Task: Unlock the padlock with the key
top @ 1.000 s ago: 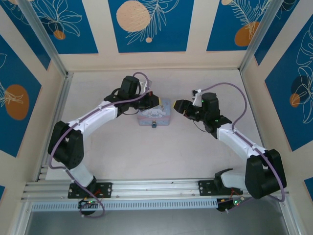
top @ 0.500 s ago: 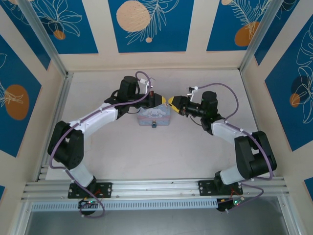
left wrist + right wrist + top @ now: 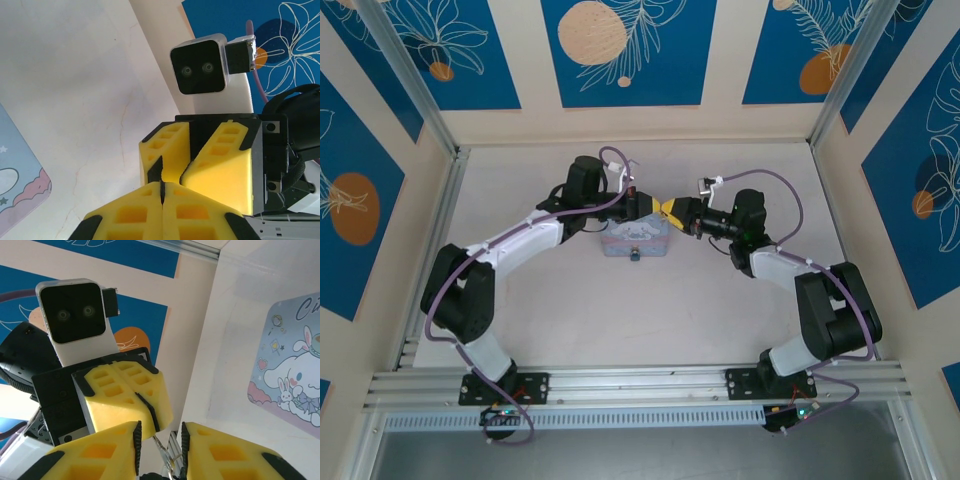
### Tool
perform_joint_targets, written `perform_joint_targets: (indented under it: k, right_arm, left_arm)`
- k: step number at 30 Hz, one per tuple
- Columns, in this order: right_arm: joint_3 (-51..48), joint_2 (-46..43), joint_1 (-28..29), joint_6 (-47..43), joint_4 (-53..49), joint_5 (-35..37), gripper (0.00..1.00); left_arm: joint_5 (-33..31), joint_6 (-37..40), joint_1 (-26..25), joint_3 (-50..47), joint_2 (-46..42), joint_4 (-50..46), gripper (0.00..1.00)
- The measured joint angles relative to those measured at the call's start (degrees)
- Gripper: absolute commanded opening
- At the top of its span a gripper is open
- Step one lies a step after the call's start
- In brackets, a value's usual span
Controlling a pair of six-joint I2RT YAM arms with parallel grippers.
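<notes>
My left gripper (image 3: pixel 657 206) and right gripper (image 3: pixel 673 208) meet tip to tip above the back right corner of the pale blue tin box (image 3: pixel 638 238). The left gripper (image 3: pixel 162 181) is shut on the key (image 3: pixel 162 446), a thin metal sliver that sticks out of its fingers with a small ring on its end. My right gripper (image 3: pixel 160 429) stands open around that free end, a gap showing on both sides. The padlock (image 3: pixel 634 254) is a tiny dark block at the front wall of the tin box.
The tin box's cartoon lid (image 3: pixel 292 375) lies to the right in the right wrist view, and one corner (image 3: pixel 17 185) shows in the left wrist view. Blue patterned walls (image 3: pixel 620 50) enclose the table on three sides. An aluminium rail (image 3: pixel 640 385) runs along the near edge.
My right gripper has swung left to the left gripper's tips and its jaws have narrowed around the key's end. The left gripper has edged right, still shut.
</notes>
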Motion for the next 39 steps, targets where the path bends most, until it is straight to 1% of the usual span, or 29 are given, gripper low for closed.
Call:
perform_joint_targets:
  k: [11,20,24,28,31,32,33,34,35,36,38,39]
  right_arm:
    - [-0.85,0.24,0.72,0.0,0.98,-0.35,0.23]
    - [-2.51,0.24,0.83,-0.02,1.49,-0.37,0.21]
    - [-2.62,0.24,0.83,-0.02,1.75,-0.37,0.13]
    - [-2.62,0.24,0.83,0.0,2.36,-0.59,0.0]
    - [-2.71,0.24,0.81,0.0,2.62,-0.74,0.0]
    - [-2.73,0.24,0.81,0.0,2.62,-0.74,0.0]
    - [-2.73,0.22,0.81,-0.02,2.54,-0.74,0.0]
    - [-2.73,0.15,0.81,-0.15,2.16,-0.63,0.0]
    - [-2.73,-0.13,0.83,-0.52,1.2,-0.33,0.0]
    - [-2.84,-0.72,0.83,-1.27,-0.59,0.15,0.0]
    - [-2.95,-3.48,1.2,-4.87,-7.69,2.86,0.0]
    - [-2.8,-5.4,1.62,-7.26,-11.85,5.05,0.0]
  left_arm:
    - [-0.02,-0.37,0.0,0.0,0.17,-0.11,0.0]
    - [-0.09,-0.37,0.0,0.0,0.26,-0.22,0.0]
    - [-0.37,-0.37,0.0,0.0,0.26,-0.26,0.0]
    - [-1.49,-0.39,0.04,0.0,0.28,-0.33,0.0]
    - [-1.68,-0.42,0.04,0.0,0.28,-0.33,0.0]
    - [-1.75,-0.57,0.04,0.0,0.33,-0.44,0.06]
    - [-1.81,-0.74,0.04,0.0,0.37,-0.48,0.17]
    - [-2.01,-1.09,0.04,0.0,0.48,-0.7,0.32]
    - [-2.51,-1.49,0.02,0.02,0.52,-1.09,0.42]
    - [-3.04,-1.86,0.02,0.02,0.55,-1.4,0.46]
    - [-4.35,-3.06,0.04,0.04,0.55,-2.29,0.57]
    - [-4.9,-3.78,0.13,0.04,0.52,-2.58,0.58]
